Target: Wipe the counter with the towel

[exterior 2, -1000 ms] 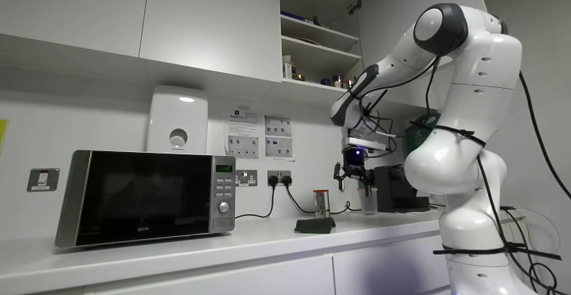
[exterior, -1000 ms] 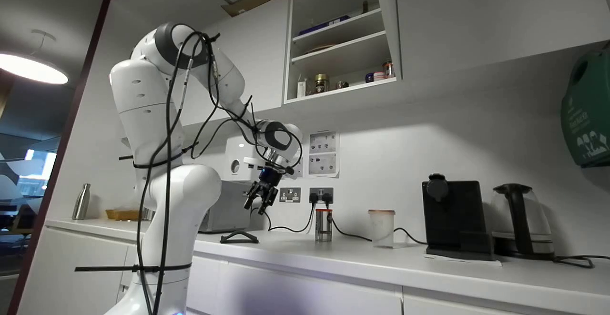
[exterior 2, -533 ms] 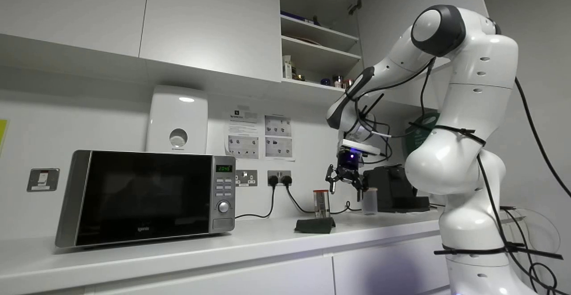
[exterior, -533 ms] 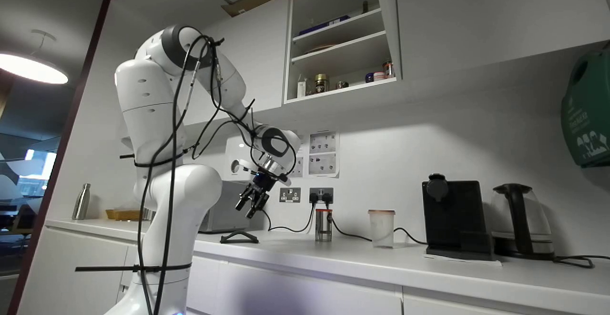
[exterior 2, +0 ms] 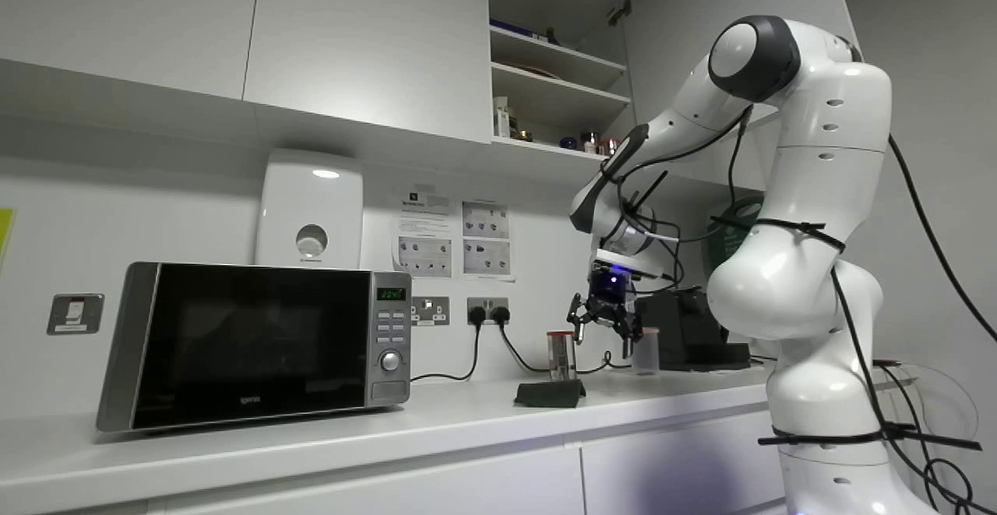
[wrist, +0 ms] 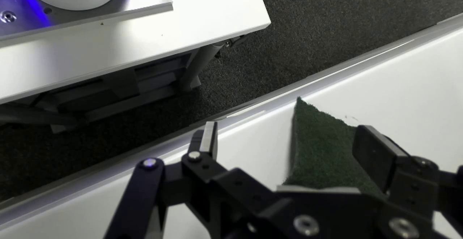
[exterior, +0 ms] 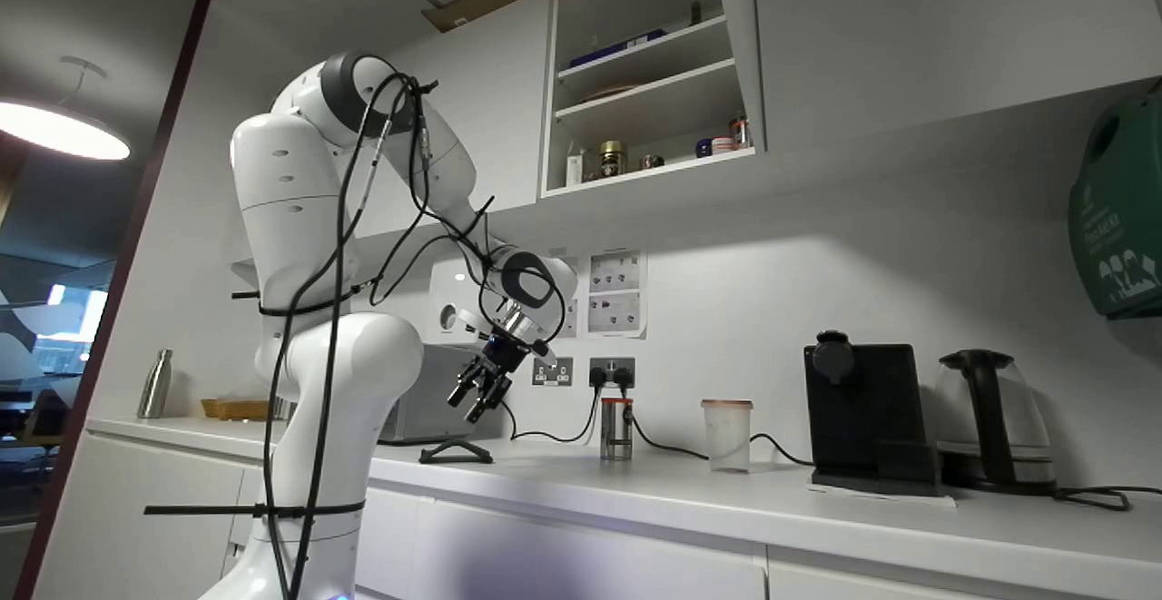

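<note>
Jaws spread, the gripper (wrist: pixel 287 137) hangs above the counter (wrist: pixel 416 90), open surface flanking the towel (wrist: pixel 323 148) near the edge, wrist-view right.

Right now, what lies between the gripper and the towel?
Only air: in both exterior views the open gripper hangs higher than the towel, the gap bare. In an exterior view the red-lidded jar near that gap stands farther back.

Towel (exterior 2: pixel 550 395) on cntr (exterior 2: pixel 459 410), btwn microwave (exterior 2: pixel 255 347) & coffee m/c (exterior: pixel 869 414), hand (exterior 2: pixel 604 340) above cntr

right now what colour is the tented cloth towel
The tented cloth towel is dark green, clearest in the wrist view.
</note>
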